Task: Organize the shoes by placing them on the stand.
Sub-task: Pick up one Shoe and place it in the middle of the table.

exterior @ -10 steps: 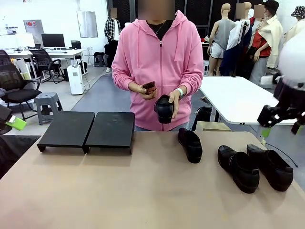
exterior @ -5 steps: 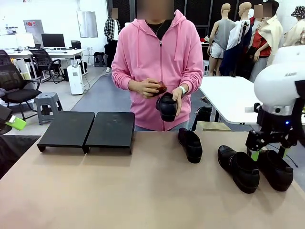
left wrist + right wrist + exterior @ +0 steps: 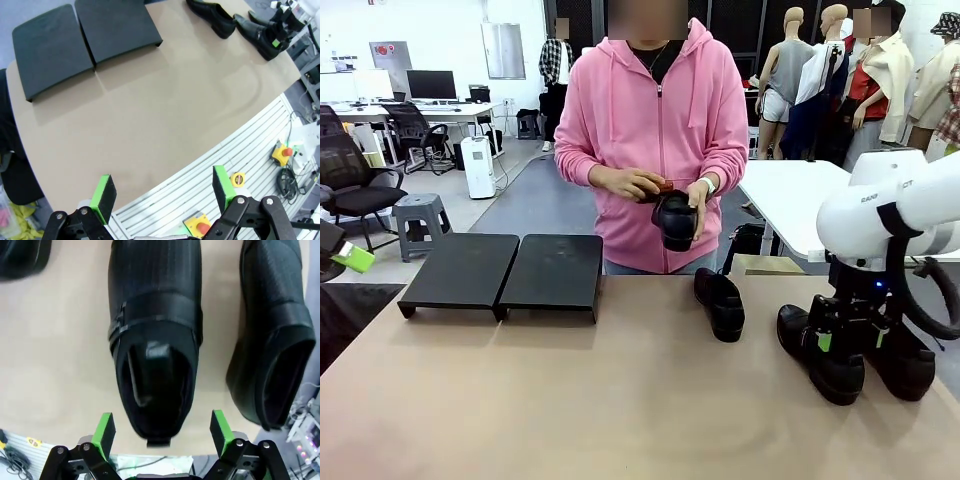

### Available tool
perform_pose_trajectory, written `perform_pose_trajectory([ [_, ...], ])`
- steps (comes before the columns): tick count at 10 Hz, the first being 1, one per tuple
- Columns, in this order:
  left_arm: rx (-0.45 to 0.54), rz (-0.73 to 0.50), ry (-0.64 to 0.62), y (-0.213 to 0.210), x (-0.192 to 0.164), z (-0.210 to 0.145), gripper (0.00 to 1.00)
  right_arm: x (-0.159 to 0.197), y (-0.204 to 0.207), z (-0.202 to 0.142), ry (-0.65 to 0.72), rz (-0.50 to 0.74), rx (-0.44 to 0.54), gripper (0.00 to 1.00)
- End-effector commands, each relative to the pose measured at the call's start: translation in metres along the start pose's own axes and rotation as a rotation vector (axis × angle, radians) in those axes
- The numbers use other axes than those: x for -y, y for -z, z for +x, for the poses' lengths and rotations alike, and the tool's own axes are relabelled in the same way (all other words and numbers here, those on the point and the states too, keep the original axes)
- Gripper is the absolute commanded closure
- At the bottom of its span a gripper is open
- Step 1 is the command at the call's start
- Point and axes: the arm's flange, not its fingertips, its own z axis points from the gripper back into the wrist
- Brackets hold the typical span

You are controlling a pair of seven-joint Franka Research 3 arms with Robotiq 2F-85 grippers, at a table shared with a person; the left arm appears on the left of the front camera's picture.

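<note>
Black shoe [image 3: 155, 340] sat between your right gripper's [image 3: 160, 432] spread fingers; frontally, the person [image 3: 660, 120] held another; left gripper [image 3: 165, 197] gaped.

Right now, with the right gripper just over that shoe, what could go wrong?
1. The right gripper stands open over the heel of one shoe, and the neighbouring shoe lies close beside it; a finger may well knock that one.
2. The stand is across the table, so the carry may pass near the middle shoe and the shoe in the person's hand.
</note>
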Motion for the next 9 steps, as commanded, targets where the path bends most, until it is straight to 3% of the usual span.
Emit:
perform_pose_trajectory([
  [1, 0.016, -0.014, 0.001, 0.000, -0.001, 0.001, 0.00, -0.001, -0.006, 0.018, 0.081, 0.011, 0.042, 0.00],
  [7, 0.016, -0.014, 0.001, 0.000, -0.001, 0.001, 0.00, 0.009, 0.011, 0.034, 0.135, 0.075, 0.009, 0.00],
  [8, 0.016, -0.014, 0.001, 0.000, -0.001, 0.001, 0.00, 0.009, 0.014, 0.035, 0.129, 0.079, -0.004, 0.60],
  [9, 0.016, -0.014, 0.001, 0.000, -0.001, 0.001, 0.00, 0.009, 0.016, 0.035, 0.131, 0.084, -0.013, 1.00],
])
